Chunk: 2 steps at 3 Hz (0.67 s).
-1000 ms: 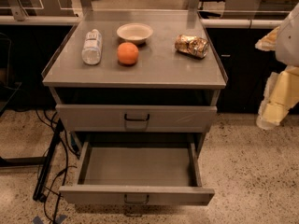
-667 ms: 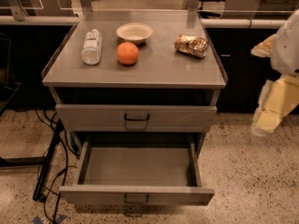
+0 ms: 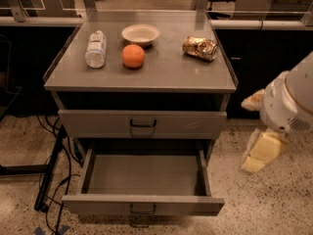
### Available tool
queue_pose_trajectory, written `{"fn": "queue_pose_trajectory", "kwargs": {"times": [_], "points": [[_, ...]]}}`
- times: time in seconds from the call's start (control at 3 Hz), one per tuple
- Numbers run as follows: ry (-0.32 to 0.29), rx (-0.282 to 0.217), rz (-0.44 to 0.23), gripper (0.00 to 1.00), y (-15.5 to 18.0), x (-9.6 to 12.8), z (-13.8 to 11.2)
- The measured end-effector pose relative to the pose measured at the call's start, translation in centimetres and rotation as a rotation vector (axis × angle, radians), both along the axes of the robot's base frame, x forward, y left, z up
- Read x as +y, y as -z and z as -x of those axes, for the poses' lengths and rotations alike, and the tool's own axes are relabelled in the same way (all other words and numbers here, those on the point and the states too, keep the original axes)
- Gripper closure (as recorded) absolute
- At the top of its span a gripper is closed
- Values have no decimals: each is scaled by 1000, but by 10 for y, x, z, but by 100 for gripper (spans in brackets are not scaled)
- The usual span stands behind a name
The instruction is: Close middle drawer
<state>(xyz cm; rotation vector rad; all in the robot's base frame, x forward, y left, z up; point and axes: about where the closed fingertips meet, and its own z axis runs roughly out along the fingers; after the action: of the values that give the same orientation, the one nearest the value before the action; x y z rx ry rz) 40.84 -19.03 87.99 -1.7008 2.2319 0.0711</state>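
The grey metal cabinet (image 3: 142,75) stands in the middle of the camera view. Its middle drawer (image 3: 143,204) is pulled far out toward me and is empty inside, with a small dark loop handle (image 3: 143,209) at the centre of its narrow front. The taller-fronted top drawer (image 3: 142,124) above it is shut. The lowest drawer is mostly hidden under the open one. My gripper (image 3: 259,153), cream-coloured, hangs at the right of the cabinet, about level with the open drawer's side and apart from it, holding nothing that I can see.
On the cabinet top lie a plastic bottle (image 3: 96,49), an orange (image 3: 133,56), a white bowl (image 3: 140,34) and a crumpled snack bag (image 3: 200,48). Black cables (image 3: 56,173) run down the left side onto the speckled floor. Dark counters stand behind.
My arm and gripper have moved down and to the left, closer to the cabinet's right side. The drawers and the things on top have not moved.
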Motion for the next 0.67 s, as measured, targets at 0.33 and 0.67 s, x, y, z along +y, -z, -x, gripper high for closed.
{"fn": "queue_pose_trajectory", "kwargs": {"times": [0.33,0.67], "points": [[6,30,-42,51,62,12,20],[12,40,-88,74,106,24,29]]}}
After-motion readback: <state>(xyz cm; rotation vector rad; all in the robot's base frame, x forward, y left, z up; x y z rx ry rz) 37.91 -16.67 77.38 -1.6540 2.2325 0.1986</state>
